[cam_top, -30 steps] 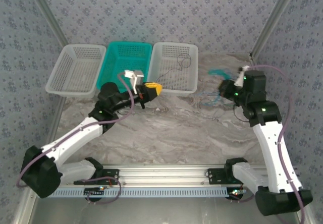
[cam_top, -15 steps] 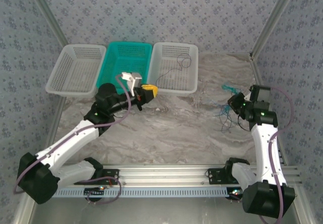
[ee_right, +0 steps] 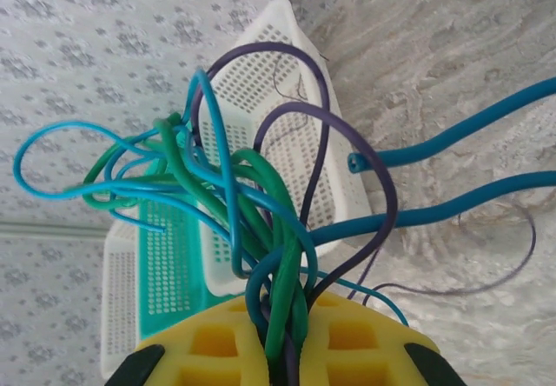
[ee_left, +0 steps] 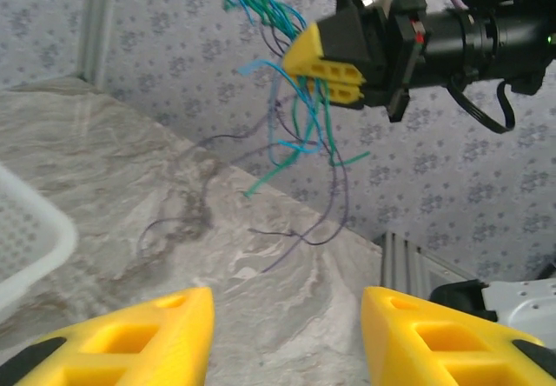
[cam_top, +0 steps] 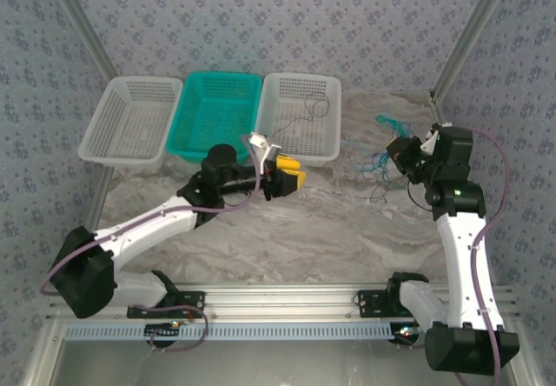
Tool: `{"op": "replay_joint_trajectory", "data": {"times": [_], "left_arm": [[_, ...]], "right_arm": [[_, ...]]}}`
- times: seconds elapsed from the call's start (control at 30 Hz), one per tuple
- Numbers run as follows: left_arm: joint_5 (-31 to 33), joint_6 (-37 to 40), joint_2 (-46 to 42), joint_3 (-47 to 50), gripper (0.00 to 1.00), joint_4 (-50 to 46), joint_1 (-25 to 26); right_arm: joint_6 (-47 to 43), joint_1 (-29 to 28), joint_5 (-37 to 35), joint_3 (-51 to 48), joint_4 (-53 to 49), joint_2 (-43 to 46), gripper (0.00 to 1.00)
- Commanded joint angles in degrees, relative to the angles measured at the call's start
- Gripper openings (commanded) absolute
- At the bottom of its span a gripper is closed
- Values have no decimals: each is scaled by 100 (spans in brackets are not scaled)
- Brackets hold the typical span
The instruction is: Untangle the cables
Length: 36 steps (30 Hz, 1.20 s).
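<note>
Swung rightward since half a second ago: the left arm, from in front of the green basket [cam_top: 217, 108] to in front of the right white basket [cam_top: 300, 147]. The left fingers [ee_left: 148, 338] are spread wide with nothing between them and are aimed across the worktop [cam_top: 304, 229] at the tangle. One thin dark cable [cam_top: 306, 110] is noted lying in the right white basket, apart from the rest.

Further right, the right fingers [ee_right: 217, 351] have been raised and drawn toward the back wall. They are pinched on the cable bundle [ee_right: 261, 212]: blue, green and dark strands, looped above the grip and crossing one another. Loose ends hang down, and a few dark strands dangle above the worktop.

Judged: the bundle is being held up so that one strand can be taken by the left fingers. Most of the untangling is not yet done.
</note>
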<state>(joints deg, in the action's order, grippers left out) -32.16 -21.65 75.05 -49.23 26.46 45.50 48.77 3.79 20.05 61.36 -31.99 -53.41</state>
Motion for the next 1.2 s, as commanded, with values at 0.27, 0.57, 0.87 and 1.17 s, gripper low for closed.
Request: {"op": "replay_joint_trajectory", "data": {"times": [0.27, 0.57, 0.87, 1.17], "left_arm": [[577, -123, 1573, -1464, 59, 590, 1185], [-178, -510, 3018, -2645, 62, 864, 1234], [-10, -645, 2676, -2372, 0, 867, 1105], [24, -507, 1868, -2146, 0, 356, 898]], "right_arm": [[2727, -1313, -2915, 940, -1321, -219, 2], [3022, -1683, -3044, 1001, -1369, -313, 2], [2929, -1605, -3790, 807, -1892, -182, 9], [2140, -763, -3769, -971, -1825, -82, 52]]}}
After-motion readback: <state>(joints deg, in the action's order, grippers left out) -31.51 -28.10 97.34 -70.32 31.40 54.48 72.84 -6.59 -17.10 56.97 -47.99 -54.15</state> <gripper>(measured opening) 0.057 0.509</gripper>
